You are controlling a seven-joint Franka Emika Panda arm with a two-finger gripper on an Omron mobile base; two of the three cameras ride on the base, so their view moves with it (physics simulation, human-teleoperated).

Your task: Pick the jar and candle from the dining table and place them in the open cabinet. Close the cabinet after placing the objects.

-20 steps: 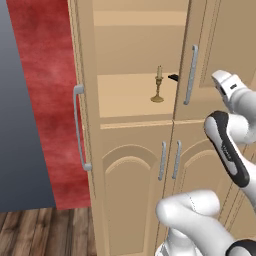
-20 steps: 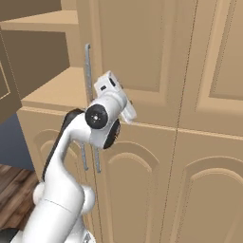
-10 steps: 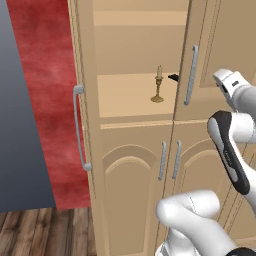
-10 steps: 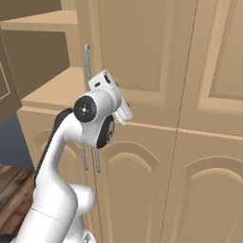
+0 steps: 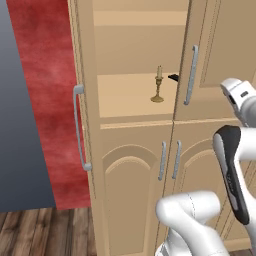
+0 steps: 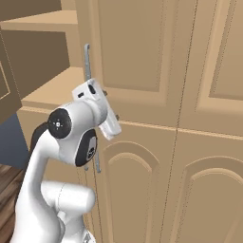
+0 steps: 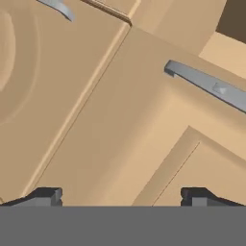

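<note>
Candle (image 5: 158, 88) sits on cabinet (image 5: 130, 165) shelf; hand (image 7: 120, 196) spread wide, empty, faces door handle (image 7: 206, 85); door should be pushed squarely shut.

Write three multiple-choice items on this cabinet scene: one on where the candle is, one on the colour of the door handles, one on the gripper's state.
1. Where does the candle stand?
A. On the shelf inside the open cabinet
B. On the wooden floor
C. Between the gripper's fingers

2. What colour are the cabinet's bar handles?
A. Black
B. Silver-grey
C. Red

3. How is the gripper in the hand view?
A. Shut on the candle
B. Shut on a handle
C. Open, holding nothing

Answers: 1 A, the candle stands upright on the shelf in the left base view. 2 B, each handle is pale metal grey. 3 C, the fingertips stand far apart with only door panel between them.
</note>
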